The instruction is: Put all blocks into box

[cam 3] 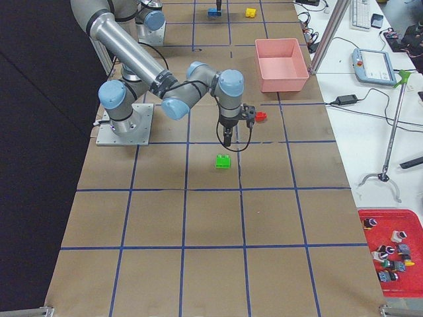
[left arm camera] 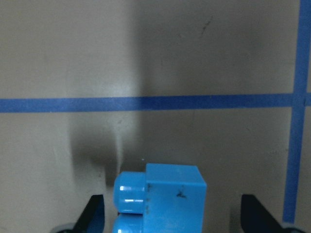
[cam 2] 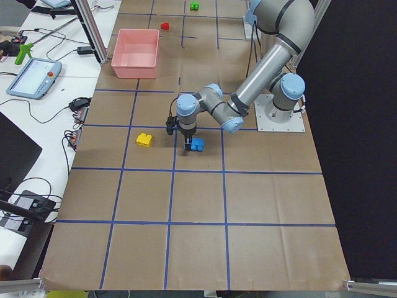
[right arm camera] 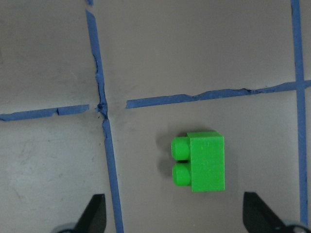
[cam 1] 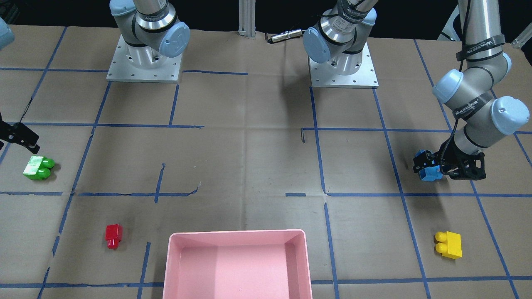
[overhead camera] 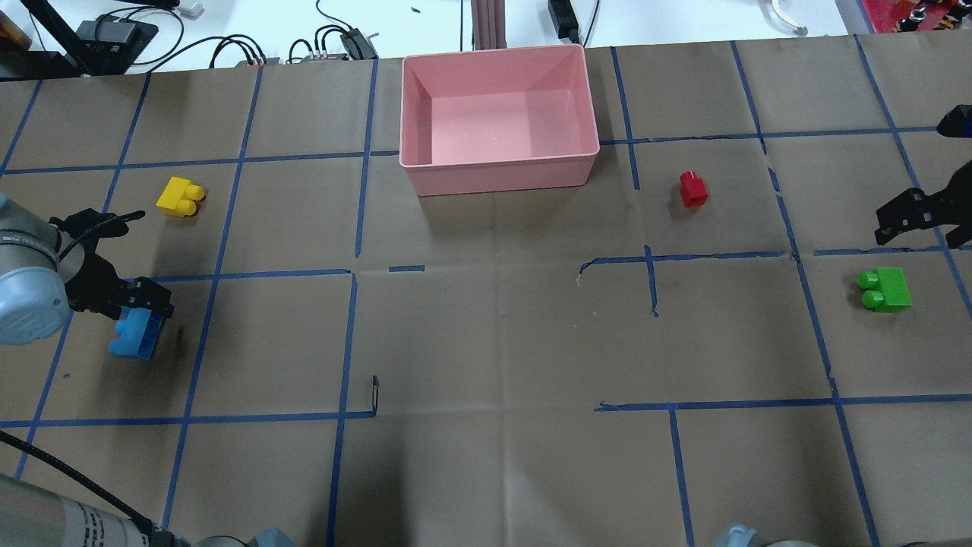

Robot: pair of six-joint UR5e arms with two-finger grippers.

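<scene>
The blue brick [left arm camera: 165, 199] lies on the table at my left, between the wide-apart fingers of my open left gripper [overhead camera: 148, 296], which is lowered over it without touching it. The yellow brick [overhead camera: 179, 197] lies farther out on the same side. My right gripper [overhead camera: 907, 216] is open and empty, hovering just beside the green brick [right arm camera: 204, 161], which also shows in the overhead view [overhead camera: 887, 289]. The small red brick [overhead camera: 692, 189] lies to the right of the pink box [overhead camera: 497, 171]. The box stands at the table's far middle with nothing in it.
Brown paper with blue tape lines covers the table [overhead camera: 486, 342]. Both arm bases [cam 1: 143, 62] stand at the robot's side. Cables and equipment [overhead camera: 114, 34] lie past the far edge, behind the box.
</scene>
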